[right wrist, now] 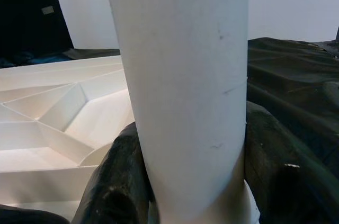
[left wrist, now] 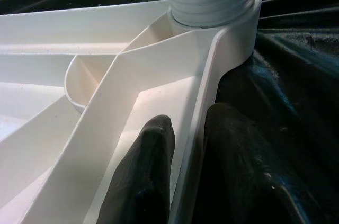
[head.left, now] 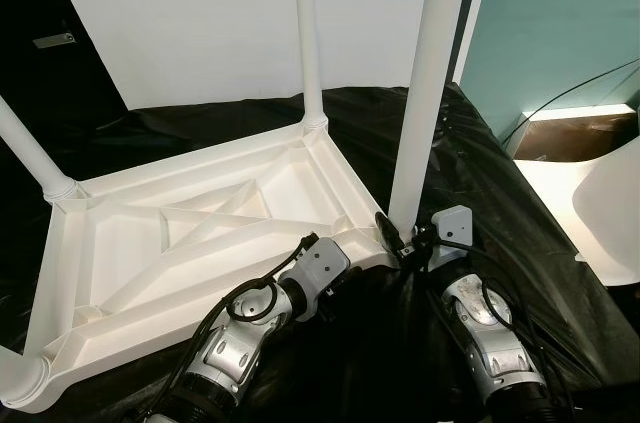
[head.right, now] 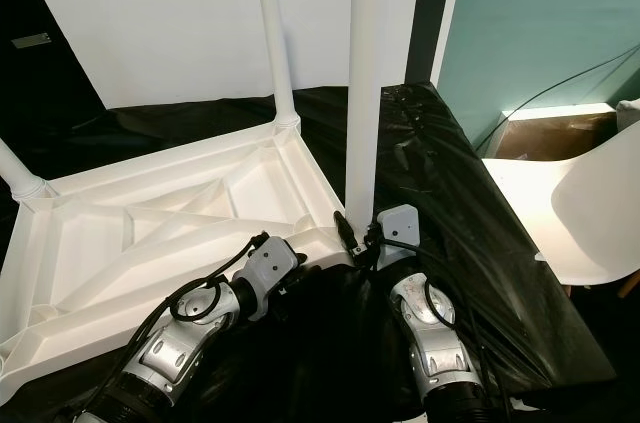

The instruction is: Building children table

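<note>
The white tabletop (head.left: 190,243) lies upside down on the black sheet (head.left: 480,173), its ribbed underside facing up and its long axis running from the robot's left toward the right. Legs stand upright from its corners: one at the far left corner (head.left: 30,158), one at the far right corner (head.left: 308,43). The left gripper (left wrist: 183,176) pinches the tabletop's near rim, one finger inside and one outside (just short of the corner socket). Further right, the near-right leg (head.left: 425,83) rises vertically from that socket, and the right gripper (right wrist: 185,181) clasps its base, fingers on either side. A white chair (head.right: 590,203) sits at far right.
</note>
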### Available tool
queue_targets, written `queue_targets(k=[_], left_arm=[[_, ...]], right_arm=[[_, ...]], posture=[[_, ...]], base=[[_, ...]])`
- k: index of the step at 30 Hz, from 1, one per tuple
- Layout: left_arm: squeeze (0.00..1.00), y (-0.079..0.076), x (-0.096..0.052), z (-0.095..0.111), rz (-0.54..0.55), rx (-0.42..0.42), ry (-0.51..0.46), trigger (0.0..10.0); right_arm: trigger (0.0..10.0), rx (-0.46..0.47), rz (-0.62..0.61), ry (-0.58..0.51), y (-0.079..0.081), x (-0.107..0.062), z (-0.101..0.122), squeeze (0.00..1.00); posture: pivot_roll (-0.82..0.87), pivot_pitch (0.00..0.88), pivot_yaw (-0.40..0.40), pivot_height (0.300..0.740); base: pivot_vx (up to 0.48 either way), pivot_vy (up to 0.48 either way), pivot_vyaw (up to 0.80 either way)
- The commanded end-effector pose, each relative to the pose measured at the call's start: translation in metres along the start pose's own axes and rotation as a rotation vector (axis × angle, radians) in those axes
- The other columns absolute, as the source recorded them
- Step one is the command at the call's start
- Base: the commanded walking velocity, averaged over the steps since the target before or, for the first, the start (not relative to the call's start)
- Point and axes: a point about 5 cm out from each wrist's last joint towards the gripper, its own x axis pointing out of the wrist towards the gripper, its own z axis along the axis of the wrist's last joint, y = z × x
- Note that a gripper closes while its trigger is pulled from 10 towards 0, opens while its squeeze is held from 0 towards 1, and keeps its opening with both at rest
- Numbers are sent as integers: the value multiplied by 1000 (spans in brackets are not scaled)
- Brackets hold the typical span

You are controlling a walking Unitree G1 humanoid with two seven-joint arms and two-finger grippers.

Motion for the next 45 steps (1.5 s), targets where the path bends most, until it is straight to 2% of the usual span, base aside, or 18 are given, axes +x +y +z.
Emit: queue_targets(k=[1,11,12,14,15,45], left_arm=[[0,-19,-8,-54,-79,-88,243,10000],[0,-19,-9,-53,-84,-92,239,10000],[0,-19,-8,-53,-83,-93,238,10000],[0,-18,-8,-53,-83,-93,237,10000],[0,-18,-8,-53,-82,-93,236,10000],[0,-18,-6,-52,-80,-97,231,10000]], right_arm=[[10000,-21,-81,45,-13,-7,-6,0],[10000,-66,-116,78,-17,-9,-10,0],[10000,-76,-118,82,-17,-9,-10,0],[10000,-71,-115,79,-17,-9,-10,0],[10000,-69,-111,78,-17,-9,-10,0],[10000,-74,-85,75,-15,-8,-8,0]], posture=[[-21,0,26,740],[-23,0,32,740],[0,0,0,740],[0,0,0,740],[-23,0,29,740],[-29,0,26,740]], base=[[0,0,0],[0,0,0],[0,0,0],[0,0,0],[0,0,0],[0,0,0]])
